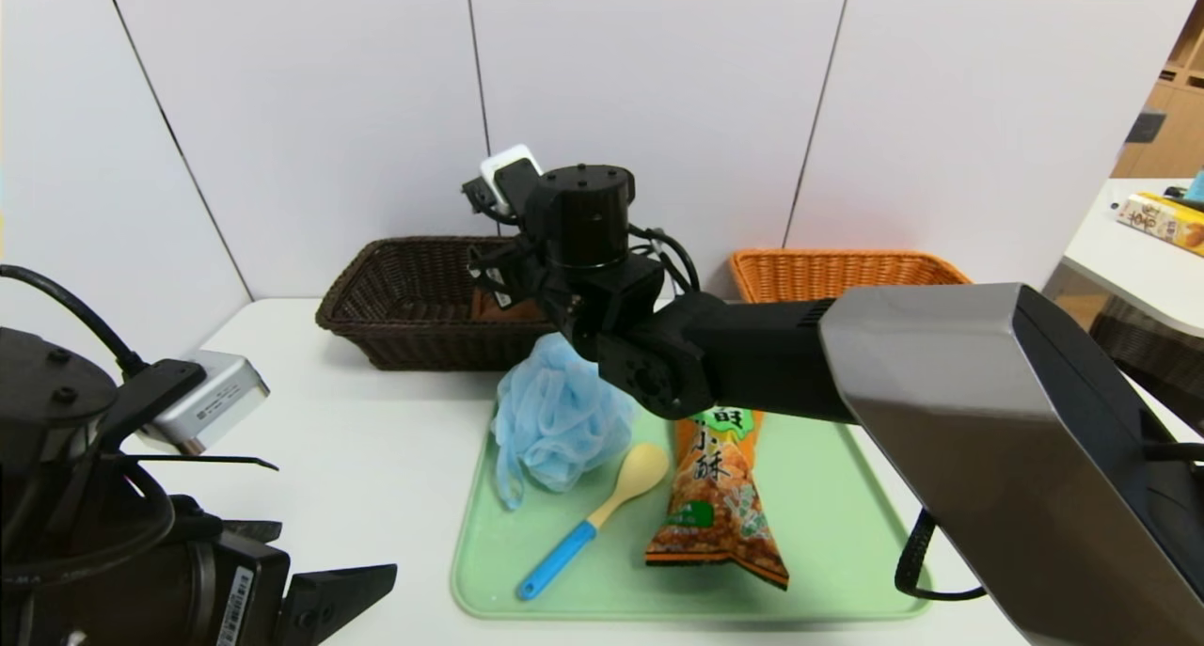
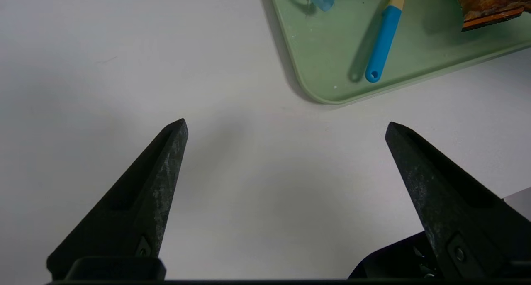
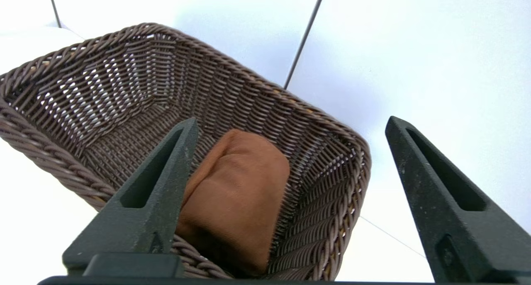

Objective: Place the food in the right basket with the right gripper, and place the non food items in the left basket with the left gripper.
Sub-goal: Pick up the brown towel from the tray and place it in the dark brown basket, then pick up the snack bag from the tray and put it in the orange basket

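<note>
My right gripper hangs open over the near right corner of the dark brown left basket, with nothing between its fingers. Below it, a rolled brown towel lies inside that basket. The orange snack bag, the light blue pouf and the spoon with its blue handle lie on the green tray. The orange-tan right basket stands at the back right, partly hidden by my right arm. My left gripper is parked open over bare table at the near left.
A white wall stands close behind both baskets. Another table with a boxed item is at the far right. My right forearm stretches across the tray's right side. White tabletop lies between the tray and my left arm.
</note>
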